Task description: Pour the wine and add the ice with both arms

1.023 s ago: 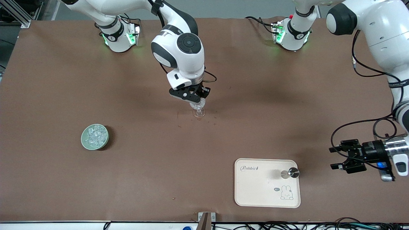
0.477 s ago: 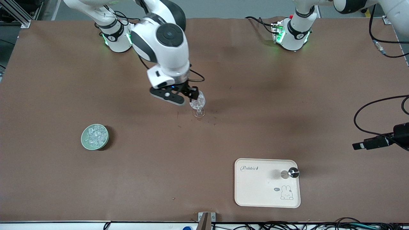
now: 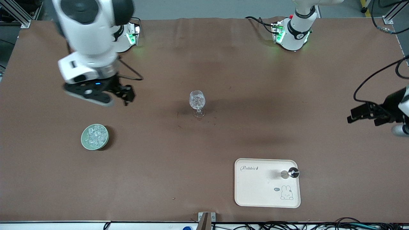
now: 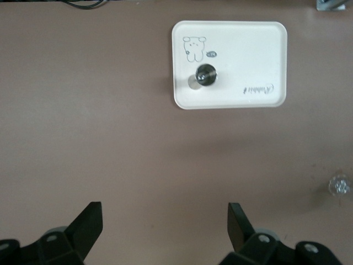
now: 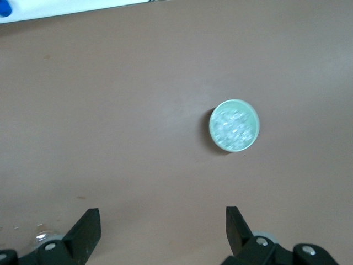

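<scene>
Matt brown table cover [image 3: 223, 140], faintly creased; clear glossy stemmed glass [image 3: 197, 102] mid-frame; smooth cream plastic-looking tray [image 3: 255, 191] lower right, shiny metal piece [image 3: 290, 173] on it.

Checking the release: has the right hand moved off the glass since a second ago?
Yes. The right hand has left the wine glass and is up over bare table, toward the right arm's end, jaws open.

Two arms in play, the right [image 3: 89, 35] and the left [image 3: 396, 105]; one stemmed glass [image 3: 197, 103], one green bowl [image 3: 94, 136] of ice [image 3: 95, 134] cubes, one tray [image 3: 255, 191], one metal stopper [image 3: 289, 173].
</scene>
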